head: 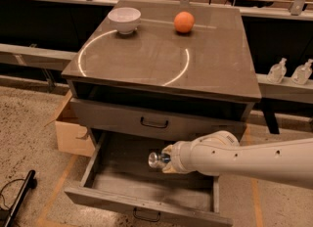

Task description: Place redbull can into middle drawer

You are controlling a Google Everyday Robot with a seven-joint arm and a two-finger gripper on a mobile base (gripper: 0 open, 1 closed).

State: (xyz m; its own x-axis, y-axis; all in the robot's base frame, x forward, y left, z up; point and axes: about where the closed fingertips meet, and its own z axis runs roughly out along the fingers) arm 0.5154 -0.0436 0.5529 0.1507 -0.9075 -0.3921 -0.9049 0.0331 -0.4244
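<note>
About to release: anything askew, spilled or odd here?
Nothing spilled or damaged. The gripper holds the redbull can on its side over the open middle drawer. An open cardboard box sits close beside the cabinet.
</note>
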